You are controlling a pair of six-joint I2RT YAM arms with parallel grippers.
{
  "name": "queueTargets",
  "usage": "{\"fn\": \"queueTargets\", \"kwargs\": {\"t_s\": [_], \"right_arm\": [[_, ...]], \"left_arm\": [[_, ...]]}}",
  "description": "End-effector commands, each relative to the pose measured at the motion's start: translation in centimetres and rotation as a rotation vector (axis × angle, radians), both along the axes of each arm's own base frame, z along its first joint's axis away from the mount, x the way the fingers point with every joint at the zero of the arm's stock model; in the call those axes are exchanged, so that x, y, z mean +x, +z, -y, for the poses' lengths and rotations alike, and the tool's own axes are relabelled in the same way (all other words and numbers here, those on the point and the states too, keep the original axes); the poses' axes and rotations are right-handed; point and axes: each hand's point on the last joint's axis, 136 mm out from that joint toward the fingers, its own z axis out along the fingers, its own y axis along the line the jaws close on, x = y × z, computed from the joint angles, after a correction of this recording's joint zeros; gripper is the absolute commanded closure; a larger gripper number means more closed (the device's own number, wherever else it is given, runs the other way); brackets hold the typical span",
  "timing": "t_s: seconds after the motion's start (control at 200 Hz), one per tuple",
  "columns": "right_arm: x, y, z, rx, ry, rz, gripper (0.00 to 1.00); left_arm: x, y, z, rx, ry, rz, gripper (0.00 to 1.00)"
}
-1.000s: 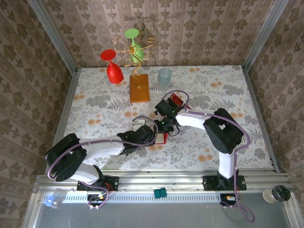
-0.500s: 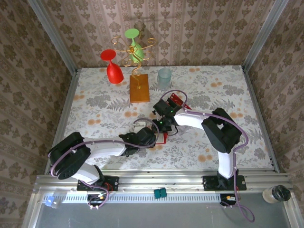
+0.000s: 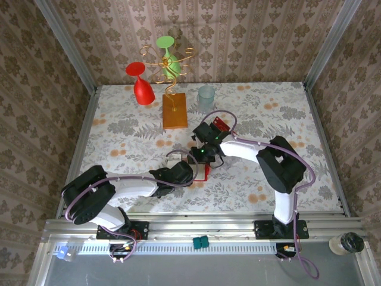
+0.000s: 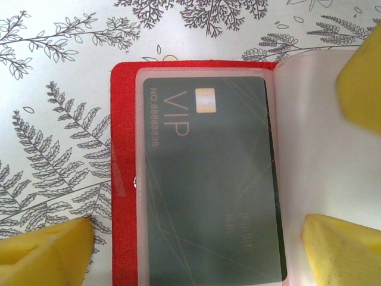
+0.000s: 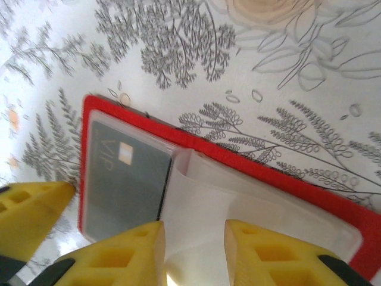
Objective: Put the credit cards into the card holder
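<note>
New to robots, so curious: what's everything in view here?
tablecloth: one, white floral, under everything.
card holder: one, red, open mid-table.
VIP card: one, grey, in the holder's clear pocket.
red cards: count unclear, red, by the right arm.
red goblet: one, red, back left.
green goblet: one, green, on the rack.
goblet rack: one, gold wire, orange base.
cup: one, clear, back centre.
left pincer: one, yellow, open over holder.
right pincer: one, yellow, open at clear flap.

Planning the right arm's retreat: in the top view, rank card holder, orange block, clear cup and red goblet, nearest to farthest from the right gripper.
From the right gripper:
1. card holder, at its fingertips
2. orange block, back left
3. clear cup, straight back
4. red goblet, far back left
</note>
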Motion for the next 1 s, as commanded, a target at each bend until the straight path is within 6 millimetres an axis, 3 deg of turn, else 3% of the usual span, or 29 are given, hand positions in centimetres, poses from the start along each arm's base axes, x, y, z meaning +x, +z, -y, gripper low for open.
{"fn": "queueTargets", "kwargs": {"t_s": [0.0,0.19,0.425,0.74,0.995], "right_arm": [[0.4,1.6,1.2,-0.008,-0.038,0.034,0.59],[-0.1,0.4,1.8,-0.021,-0.058,0.012,0.50],[-0.4,-1.0,1.2,-0.001,-0.051,-0.026,0.50],[-0.8,0.6,-1.1,0.109,0.020,-0.042,0.51],[-2.0,2.6,-2.7,0.123,0.076,-0.038,0.51]], "left_arm": [[-0.8,-1.2,-0.7,0.024,0.007,-0.031,0.09],[-0.8,-1.3,-0.8,0.027,0.006,-0.030,0.09],[-0.8,-1.2,-0.8,0.026,0.006,-0.027,0.09],[-0.7,-0.4,-0.5,0.012,0.000,-0.014,0.09],[-0.1,3.1,-1.7,-0.018,0.023,0.060,0.06]]}}
